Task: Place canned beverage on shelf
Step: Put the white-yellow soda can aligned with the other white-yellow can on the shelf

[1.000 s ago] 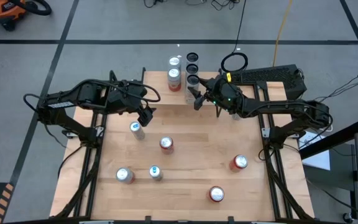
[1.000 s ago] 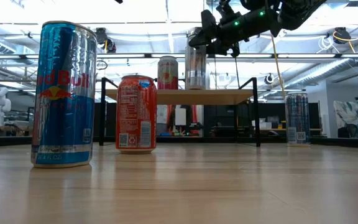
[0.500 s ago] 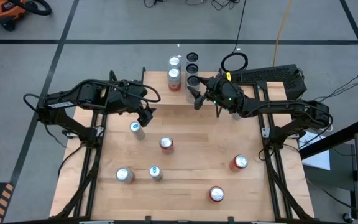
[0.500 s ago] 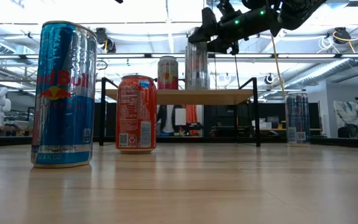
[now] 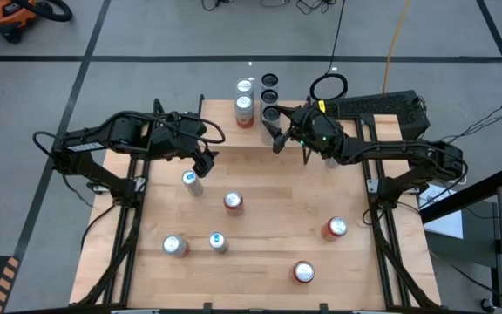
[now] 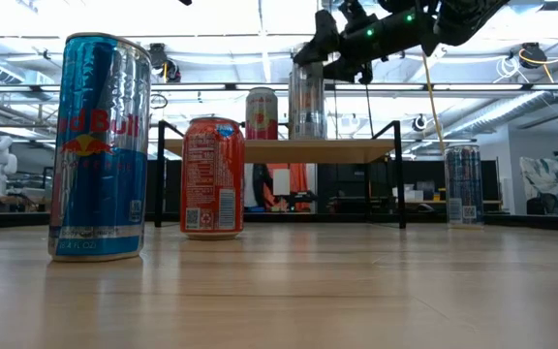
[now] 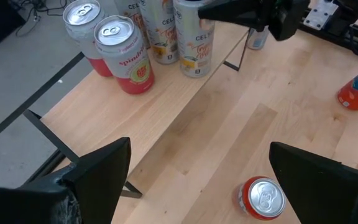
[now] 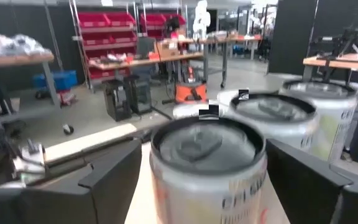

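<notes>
The shelf (image 5: 220, 122) stands at the table's far edge, carrying several cans. The nearest of its white, dark-topped cans (image 8: 207, 168) stands upright on the shelf top (image 6: 289, 150). My right gripper (image 8: 204, 180) is open and level, with one finger on either side of that can's upper part (image 6: 308, 73). It reaches in from the table's right (image 5: 273, 133). My left gripper (image 7: 207, 186) hangs open over the table's left half (image 5: 206, 161), tilted downward, with nothing between its fingers. My right gripper has its fingers on either side of the white can's upper wall (image 8: 166, 186), level, coming from the table's right. A gap shows beside one finger (image 8: 114, 168). I cannot tell whether the other finger (image 8: 303, 180) touches the can. The can rests on the shelf.
Two red-and-silver cans (image 7: 120, 53) and more white cans (image 7: 157, 31) crowd the shelf. Several loose cans stand on the table, among them a blue one (image 5: 192, 180) (image 6: 102, 145) and red ones (image 5: 233, 202) (image 5: 335, 228) (image 5: 303, 272). Black shelf legs (image 6: 398, 174) stand on the tabletop.
My right gripper has opened its fingers around the white can's top while staying in place. The can stands still on the shelf.
</notes>
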Robot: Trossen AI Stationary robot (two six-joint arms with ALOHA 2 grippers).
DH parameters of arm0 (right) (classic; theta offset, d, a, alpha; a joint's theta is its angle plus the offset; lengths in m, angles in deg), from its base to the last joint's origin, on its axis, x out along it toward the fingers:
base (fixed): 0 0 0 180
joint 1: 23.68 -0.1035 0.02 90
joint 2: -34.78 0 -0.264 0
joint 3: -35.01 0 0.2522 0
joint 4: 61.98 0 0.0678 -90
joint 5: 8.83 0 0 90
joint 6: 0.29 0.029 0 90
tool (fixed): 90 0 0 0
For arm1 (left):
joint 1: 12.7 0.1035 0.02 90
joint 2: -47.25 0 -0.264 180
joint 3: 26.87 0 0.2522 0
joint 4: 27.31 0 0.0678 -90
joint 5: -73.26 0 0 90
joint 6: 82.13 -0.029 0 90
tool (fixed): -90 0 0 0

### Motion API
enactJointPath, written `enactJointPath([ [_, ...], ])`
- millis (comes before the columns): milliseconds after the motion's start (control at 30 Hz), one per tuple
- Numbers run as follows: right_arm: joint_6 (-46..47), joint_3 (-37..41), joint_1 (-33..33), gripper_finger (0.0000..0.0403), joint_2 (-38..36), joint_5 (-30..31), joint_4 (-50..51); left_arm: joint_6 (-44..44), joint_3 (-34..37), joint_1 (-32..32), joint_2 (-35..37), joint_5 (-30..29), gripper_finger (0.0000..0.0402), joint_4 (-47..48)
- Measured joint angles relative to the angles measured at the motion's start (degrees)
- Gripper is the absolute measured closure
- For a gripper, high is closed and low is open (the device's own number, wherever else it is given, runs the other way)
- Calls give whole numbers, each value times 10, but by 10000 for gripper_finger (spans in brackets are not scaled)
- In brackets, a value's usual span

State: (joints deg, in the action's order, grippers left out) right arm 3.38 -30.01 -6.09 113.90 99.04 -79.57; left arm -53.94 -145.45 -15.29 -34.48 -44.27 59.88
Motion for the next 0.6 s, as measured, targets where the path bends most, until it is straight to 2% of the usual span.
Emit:
enactJointPath([
  [167, 1, 0, 0, 74, -13, 0, -23, 0, 0, 0, 0, 0, 16, 0],
  [333, 8, 0, -1, 71, -55, 17, -3, 0, 0, 0, 0, 0, 16, 0],
  [433, 19, 0, -1, 73, -100, 17, 62, 0, 0, 0, 0, 0, 16, 0],
  [600, 81, 0, -2, 74, -162, 12, 244, 0, 0, 0, 0, 0, 16, 0],
])
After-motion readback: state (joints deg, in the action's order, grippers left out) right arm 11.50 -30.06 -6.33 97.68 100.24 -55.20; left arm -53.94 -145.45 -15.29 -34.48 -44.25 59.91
